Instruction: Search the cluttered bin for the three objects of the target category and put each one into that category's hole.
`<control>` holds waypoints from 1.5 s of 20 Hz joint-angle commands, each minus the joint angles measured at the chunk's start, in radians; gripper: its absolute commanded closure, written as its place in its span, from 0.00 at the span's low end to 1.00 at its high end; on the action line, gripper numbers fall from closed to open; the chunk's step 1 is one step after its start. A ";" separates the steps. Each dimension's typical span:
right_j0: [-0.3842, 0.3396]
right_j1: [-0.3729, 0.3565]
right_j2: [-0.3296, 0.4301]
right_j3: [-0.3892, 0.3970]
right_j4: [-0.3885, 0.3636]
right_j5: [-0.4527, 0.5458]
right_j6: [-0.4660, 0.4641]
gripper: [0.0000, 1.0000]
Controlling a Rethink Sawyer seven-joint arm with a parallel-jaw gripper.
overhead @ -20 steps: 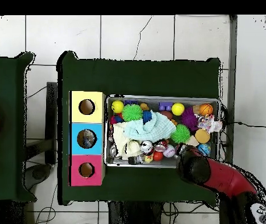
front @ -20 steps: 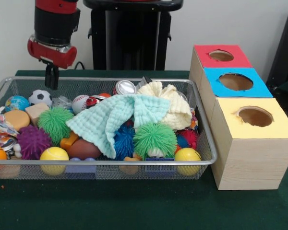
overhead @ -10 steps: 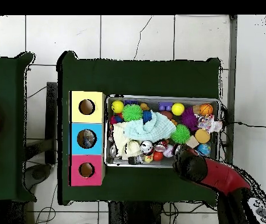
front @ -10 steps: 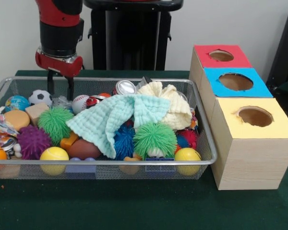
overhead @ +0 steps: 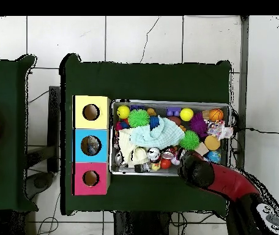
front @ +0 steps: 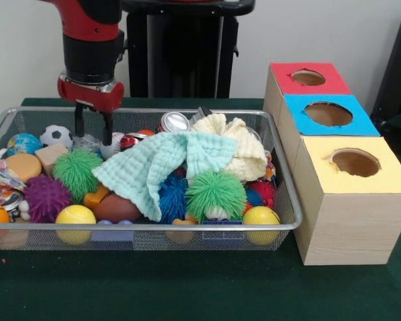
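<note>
My pincer (front: 93, 124), prongs spread and empty, has slid rightward and dropped into the bin (front: 147, 226) at upper left, beside the baseball (front: 111, 144).

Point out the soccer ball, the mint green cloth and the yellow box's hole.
soccer ball (front: 55, 136), front view, on its visible upper face.
mint green cloth (front: 162, 164), front view, middle of the draped fabric.
yellow box's hole (front: 355, 162), front view, inside the opening.
</note>
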 commanded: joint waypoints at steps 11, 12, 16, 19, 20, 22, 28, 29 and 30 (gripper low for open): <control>0.050 0.164 -0.005 -0.159 -0.043 0.023 0.044 0.00; 0.053 0.161 -0.012 -0.161 -0.039 0.045 0.041 0.00; 0.056 0.091 -0.038 -0.142 -0.025 0.160 0.017 0.00; 0.055 -0.006 -0.065 -0.114 -0.019 0.255 -0.016 0.00; 0.053 -0.030 -0.068 -0.111 -0.018 0.285 -0.027 0.00; 0.047 -0.060 -0.067 -0.111 -0.019 0.319 -0.040 0.00; 0.020 -0.080 -0.042 -0.116 -0.040 0.355 -0.052 0.00; 0.012 -0.080 -0.039 -0.111 -0.046 0.348 -0.052 0.00; 0.003 -0.073 -0.036 -0.107 -0.055 0.334 -0.054 0.00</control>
